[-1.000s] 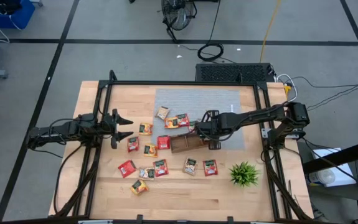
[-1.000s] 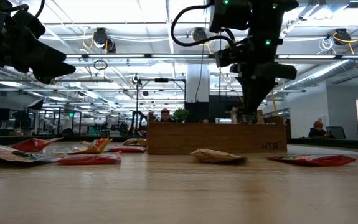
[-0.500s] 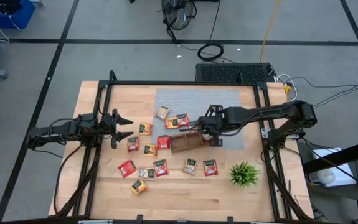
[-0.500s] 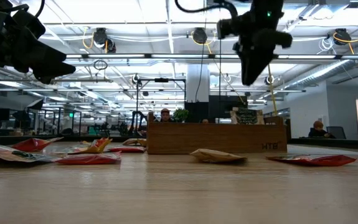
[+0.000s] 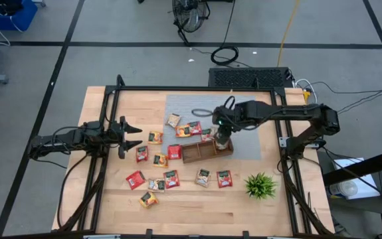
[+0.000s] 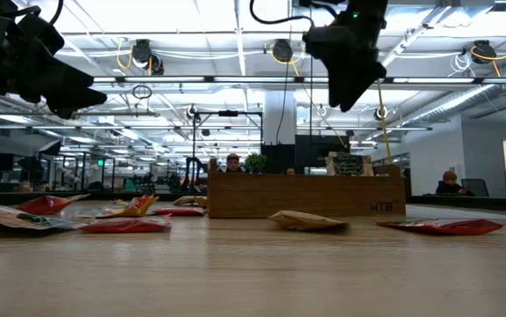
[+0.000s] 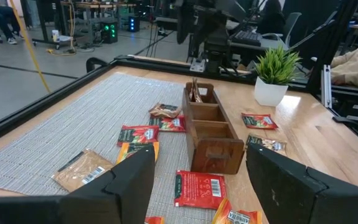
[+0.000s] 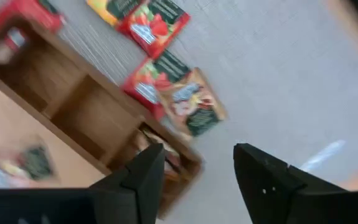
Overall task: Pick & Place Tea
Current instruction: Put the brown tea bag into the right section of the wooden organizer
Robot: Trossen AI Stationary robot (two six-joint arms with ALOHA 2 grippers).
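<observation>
Your right gripper (image 5: 221, 131) hovers over wooden tray (image 5: 198, 152) right end, fingers apart, empty. Tea sachets (image 5: 171, 178) scattered flat at tray's 6–10 o'clock; one upright in tray's right compartment. Left gripper (image 5: 129, 135) waits at table's 9 o'clock, open, empty.

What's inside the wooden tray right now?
The wooden tray holds tea sachets standing upright in the end compartment nearest the right gripper, which is open above it. The other two compartments look empty. How many sachets stand there cannot be counted.
</observation>
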